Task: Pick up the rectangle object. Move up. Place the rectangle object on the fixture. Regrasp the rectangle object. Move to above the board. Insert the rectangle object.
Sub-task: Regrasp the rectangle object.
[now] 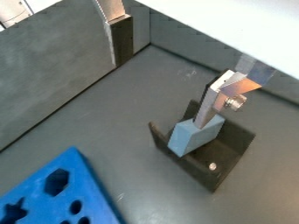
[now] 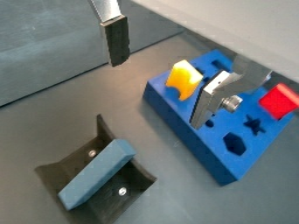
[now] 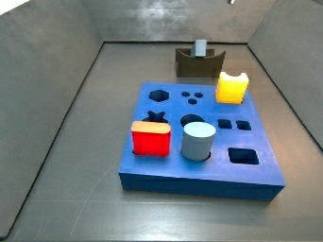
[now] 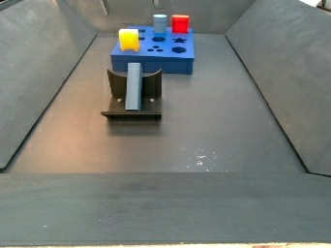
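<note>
The dark grey worktop (image 3: pixel 76 142) lies between sloping grey walls. On it sits the board (image 3: pixel 202 142), a thick blue slab with hexagon, round, square and star-shaped holes; in a side view it carries a yellow piece (image 3: pixel 231 87) at a far corner, a red piece (image 3: pixel 150 138) and a pale grey-blue cylinder (image 3: pixel 198 141) standing side by side in its near row.

Just beyond the board stands the fixture (image 4: pixel 131 100), a dark L-shaped bracket on a base plate, apart from the board. The rectangle object (image 2: pixel 98 171), a slim grey-blue block, rests in the fixture and leans tilted against its upright wall; both wrist views show it there, and both side views show it poking above the bracket.

The tool (image 2: pixel 163 59) hangs above the fixture, clear of the block. Its two silver fingers (image 2: pixel 114 35) with dark pads stand wide apart with nothing between them.
</note>
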{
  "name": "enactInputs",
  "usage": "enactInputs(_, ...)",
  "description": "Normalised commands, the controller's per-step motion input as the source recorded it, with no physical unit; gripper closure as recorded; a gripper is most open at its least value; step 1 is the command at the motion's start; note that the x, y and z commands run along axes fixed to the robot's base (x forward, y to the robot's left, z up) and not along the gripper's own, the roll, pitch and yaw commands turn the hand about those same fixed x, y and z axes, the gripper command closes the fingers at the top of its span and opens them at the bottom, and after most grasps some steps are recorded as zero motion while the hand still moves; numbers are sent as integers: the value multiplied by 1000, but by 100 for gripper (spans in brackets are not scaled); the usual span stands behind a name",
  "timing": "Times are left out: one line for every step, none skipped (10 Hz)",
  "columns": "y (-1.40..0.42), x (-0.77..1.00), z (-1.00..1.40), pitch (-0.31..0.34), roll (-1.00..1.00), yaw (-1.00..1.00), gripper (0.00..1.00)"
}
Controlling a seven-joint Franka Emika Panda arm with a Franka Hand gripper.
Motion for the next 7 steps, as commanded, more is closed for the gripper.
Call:
enactInputs(-26, -29, 14, -50, 1000, 16, 0)
enactInputs(-21, -27, 14, -55, 1000, 16, 0)
enactInputs(-21, -23, 11, -61, 1000, 17, 0)
enactInputs(-24, -20, 10, -65, 1000, 17, 0)
enactInputs(-23, -19, 10, -68, 1000, 17, 0)
enactInputs(-19, -21, 8, -71, 1000, 18, 0)
enactInputs(-17, -23, 6, -73, 1000, 18, 0)
